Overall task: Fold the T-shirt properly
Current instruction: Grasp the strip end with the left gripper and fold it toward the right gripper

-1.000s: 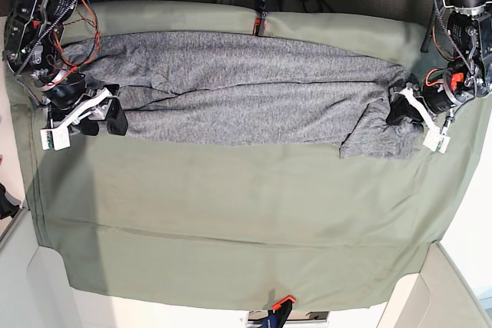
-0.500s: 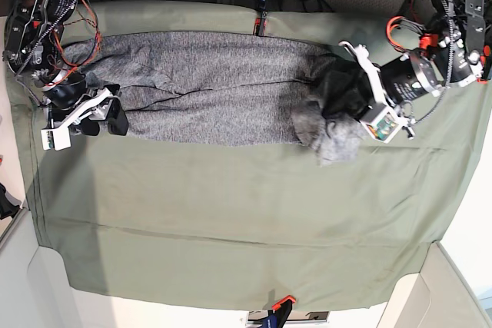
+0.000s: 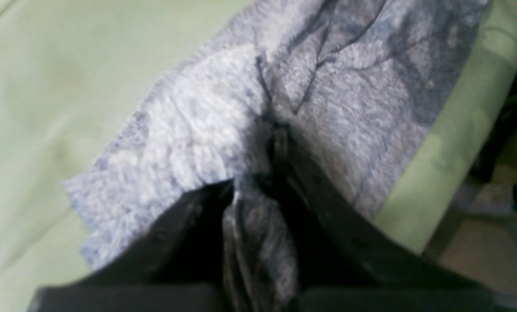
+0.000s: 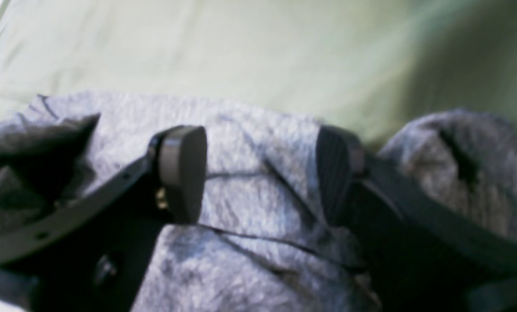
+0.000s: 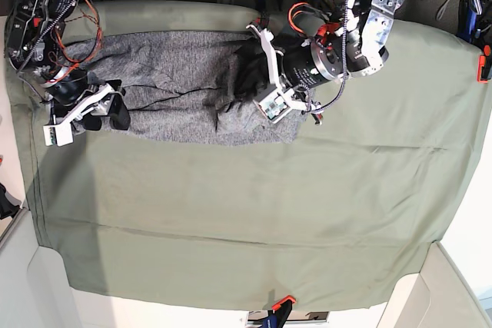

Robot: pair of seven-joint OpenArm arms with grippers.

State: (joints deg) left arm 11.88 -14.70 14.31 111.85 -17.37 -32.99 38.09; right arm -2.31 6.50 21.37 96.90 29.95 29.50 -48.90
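The T-shirt (image 5: 177, 86) is spread on the green cloth (image 5: 254, 205) over the desk, in the 10-to-12 o'clock part of the base view. Its 3 o'clock end is doubled back over the body and bunched at about 12 o'clock. The left hand (image 5: 257, 86) is seen there, at the shirt's folded end, clamped together on a gather of grey knit. In the left wrist view the fabric (image 3: 258, 242) is pinched between the two dark fingers (image 3: 310, 190), with the rest of the shirt fanning out toward 12 o'clock. The right hand (image 5: 114, 109) is placed at the shirt's 9 o'clock end, fingers wide apart, nothing gripped. In the right wrist view both pads (image 4: 185, 173) are seen over wrinkled shirt fabric (image 4: 258, 182); contact cannot be told.
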